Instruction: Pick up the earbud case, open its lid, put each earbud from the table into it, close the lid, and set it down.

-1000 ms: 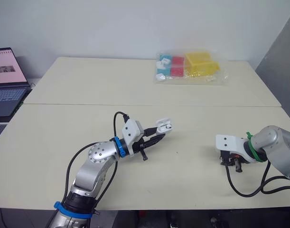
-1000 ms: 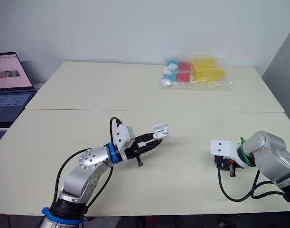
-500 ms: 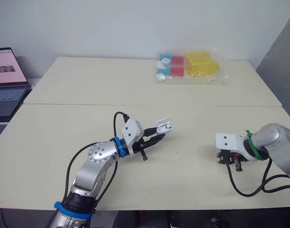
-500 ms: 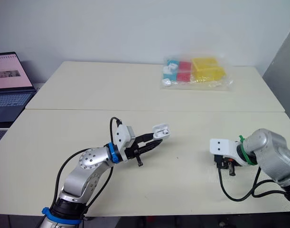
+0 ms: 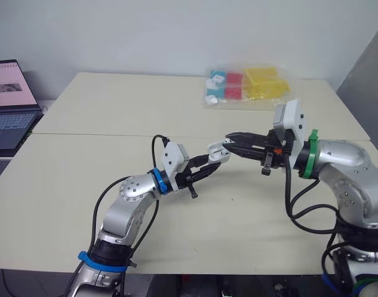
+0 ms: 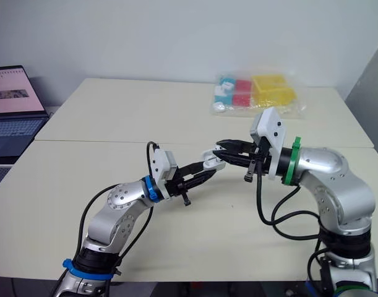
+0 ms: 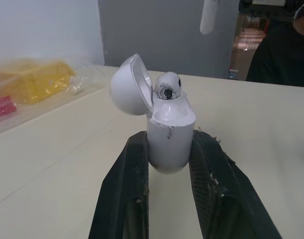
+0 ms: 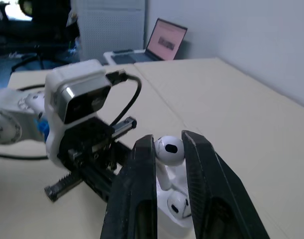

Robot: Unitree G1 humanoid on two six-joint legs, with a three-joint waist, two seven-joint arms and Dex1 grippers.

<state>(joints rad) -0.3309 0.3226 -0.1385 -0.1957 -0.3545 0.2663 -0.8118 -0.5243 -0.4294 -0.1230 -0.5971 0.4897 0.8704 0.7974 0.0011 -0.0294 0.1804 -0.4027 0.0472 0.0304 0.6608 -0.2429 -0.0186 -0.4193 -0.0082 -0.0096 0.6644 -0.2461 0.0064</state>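
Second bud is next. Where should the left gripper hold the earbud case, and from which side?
Low on the earbud case body, across its two side walls, coming from beneath, as the left gripper does. The lid stands open at the top beside the seated earbud, so a low grip likely leaves the mouth free for the right gripper carrying the second earbud.

You've got white case (image 7: pixel 169 137) in black-fingered left gripper (image 7: pixel 170 142), white earbud (image 8: pixel 170 152) with black mesh spot in right gripper (image 8: pixel 167 141); cream table (image 5: pixel 114 111).
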